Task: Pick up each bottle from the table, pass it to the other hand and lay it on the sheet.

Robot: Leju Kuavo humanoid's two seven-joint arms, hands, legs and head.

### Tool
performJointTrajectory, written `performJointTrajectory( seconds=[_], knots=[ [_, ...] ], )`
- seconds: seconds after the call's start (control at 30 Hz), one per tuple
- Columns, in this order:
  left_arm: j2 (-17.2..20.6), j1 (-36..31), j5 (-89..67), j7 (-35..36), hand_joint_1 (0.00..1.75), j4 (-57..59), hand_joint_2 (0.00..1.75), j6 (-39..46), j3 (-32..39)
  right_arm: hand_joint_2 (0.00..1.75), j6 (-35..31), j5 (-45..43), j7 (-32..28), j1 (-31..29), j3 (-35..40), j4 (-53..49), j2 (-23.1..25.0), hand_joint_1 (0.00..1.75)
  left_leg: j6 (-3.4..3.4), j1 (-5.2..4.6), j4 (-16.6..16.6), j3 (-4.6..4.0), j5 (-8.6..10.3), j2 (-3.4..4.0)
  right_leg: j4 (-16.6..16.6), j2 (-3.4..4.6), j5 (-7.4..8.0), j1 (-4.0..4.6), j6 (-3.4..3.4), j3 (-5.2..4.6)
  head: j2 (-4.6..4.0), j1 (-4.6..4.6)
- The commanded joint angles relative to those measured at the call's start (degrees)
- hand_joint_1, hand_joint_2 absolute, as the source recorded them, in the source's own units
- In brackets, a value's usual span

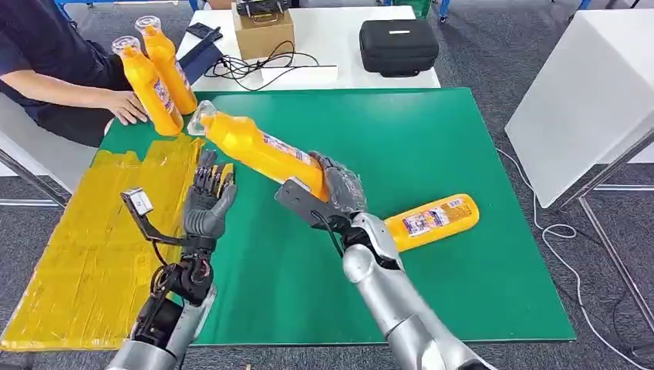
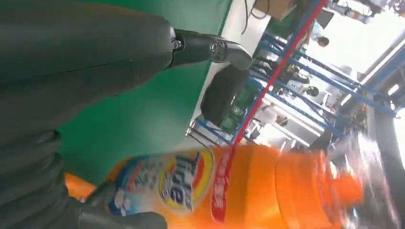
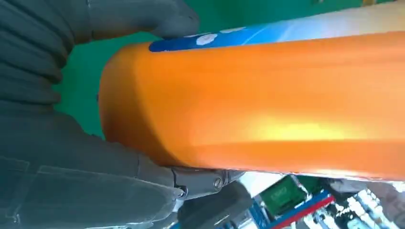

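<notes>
My right hand (image 1: pixel 337 187) grips the base end of an orange bottle (image 1: pixel 258 148), raised off the green mat and tilted with its clear cap toward the upper left. The same bottle (image 3: pixel 267 105) shows close up against that hand's fingers (image 3: pixel 143 19). My left hand (image 1: pixel 208 199) stands open just below the bottle's cap end, fingers apart, touching nothing. From the left wrist the bottle (image 2: pixel 229 186) and its label lie close beside the left hand (image 2: pixel 71 71). A second orange bottle (image 1: pixel 429 220) lies on the mat behind my right forearm. The yellow sheet (image 1: pixel 92 239) covers the table's left side.
A person's hand (image 1: pixel 127 105) rests at the back left beside two upright orange bottles (image 1: pixel 156 73). Behind the green mat (image 1: pixel 432 139) a white table holds a cardboard box (image 1: pixel 264 32), cables and a black case (image 1: pixel 398 46). A white panel (image 1: pixel 586 100) stands at the right.
</notes>
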Motion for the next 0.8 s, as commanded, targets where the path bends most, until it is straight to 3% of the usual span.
performJointTrajectory(
  seconds=[0.03,0.2,0.27,0.47,0.63,0.8],
  knots=[
    [0.3,-0.6,0.2,0.3,0.00,-0.3,1.75,0.6,-2.2,1.75,-0.5,-0.6,0.1,-4.8,3.0,7.7,-0.7,1.75,-0.03,0.05,0.0,0.18,-0.09,0.05,-0.1,-0.04,-0.05,0.05,0.08,0.21,0.00,-0.02],
    [0.3,-0.6,0.2,0.3,0.00,-0.3,1.75,0.6,-2.2,1.75,-0.5,-0.6,0.1,-4.8,3.0,7.7,-0.7,1.75,-0.03,0.05,0.0,0.14,-0.08,0.02,0.0,-0.07,-0.05,0.05,0.08,0.17,0.00,-0.02],
    [0.1,0.3,1.1,0.4,0.00,-2.1,1.75,0.3,-2.9,1.75,0.7,-2.3,0.4,-4.9,6.8,8.5,-0.7,1.75,-0.04,0.10,0.1,0.23,-0.14,0.03,-0.1,-0.10,-0.08,0.10,0.11,0.31,0.00,0.00],
    [-0.1,3.2,1.7,1.7,0.00,-8.7,1.75,1.6,-3.6,1.75,-1.2,-11.4,3.5,-4.3,24.8,11.2,-0.7,1.75,-0.04,0.04,0.0,0.17,-0.12,0.19,-0.1,0.12,-0.04,0.04,0.06,0.15,0.00,0.00],
    [0.0,4.0,1.6,1.6,0.00,-9.2,1.75,1.9,-0.2,1.75,-2.3,-16.4,4.7,-0.9,41.0,9.4,-0.7,1.75,-0.04,0.06,-0.1,0.12,-0.08,0.15,-0.1,0.06,-0.03,0.07,0.04,0.10,0.00,0.00],
    [0.0,3.5,1.4,1.6,0.00,-8.8,1.75,1.8,0.7,1.75,-2.6,-14.8,7.4,1.4,47.0,6.0,-0.7,1.75,-0.04,0.09,-0.1,0.09,-0.09,0.03,-0.1,-0.08,-0.07,0.10,0.04,0.11,0.00,-0.02]
  ],
)
